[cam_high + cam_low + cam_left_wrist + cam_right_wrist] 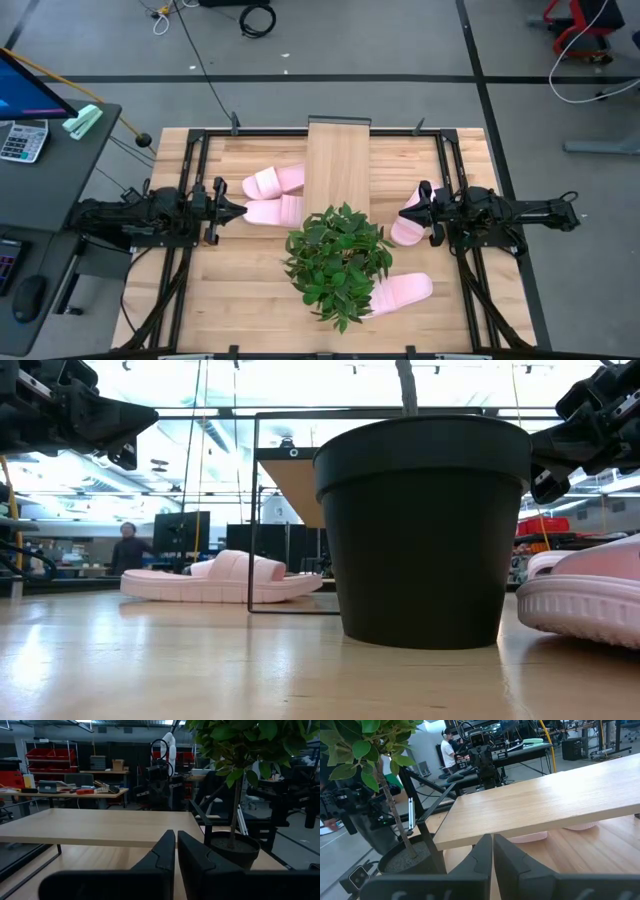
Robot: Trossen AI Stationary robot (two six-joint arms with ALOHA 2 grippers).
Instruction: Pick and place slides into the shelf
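The shelf (pixel 338 165), a narrow pale wood plank on a thin black frame, stands at the table's far middle. Two pink slides (pixel 275 182) (pixel 272 210) lie sole-down just left of it, partly under its edge. A third slide (pixel 408 230) lies right of the plant and a fourth (pixel 402 292) near the front. My left gripper (pixel 240 208) hangs shut and level above the table, by the left pair's left ends. My right gripper (pixel 413 207) hangs shut above the third slide. Both wrist views show the fingertips together (pixel 176 851) (pixel 492 851) with nothing between them.
A potted green plant (pixel 338 262) in a black pot (pixel 420 530) stands at the table's middle, between the arms and just in front of the shelf. A desk with a calculator (pixel 22 140) stands off the table's left side. A person (pixel 128 548) is far back in the room.
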